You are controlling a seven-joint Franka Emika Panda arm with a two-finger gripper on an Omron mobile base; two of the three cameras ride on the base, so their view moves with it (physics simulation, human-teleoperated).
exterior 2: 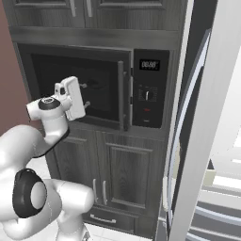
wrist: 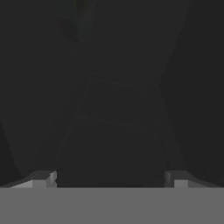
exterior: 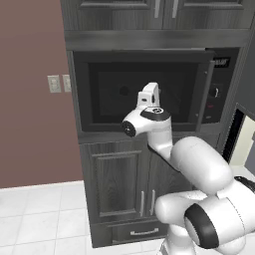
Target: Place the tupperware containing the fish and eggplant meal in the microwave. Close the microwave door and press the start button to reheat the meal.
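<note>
In front of the microwave door [exterior 2: 80,87] (nearly shut), the gripper [wrist: 109,177] hovers, fingers wide apart.

The microwave door [exterior 2: 89,89] sits nearly shut across the microwave [exterior: 149,89], blocking the cavity. The open gripper [exterior 2: 85,95] hovers just before its glass.

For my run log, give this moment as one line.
end effector: open, empty | facing microwave | door: nearly shut | start: not pressed
</note>
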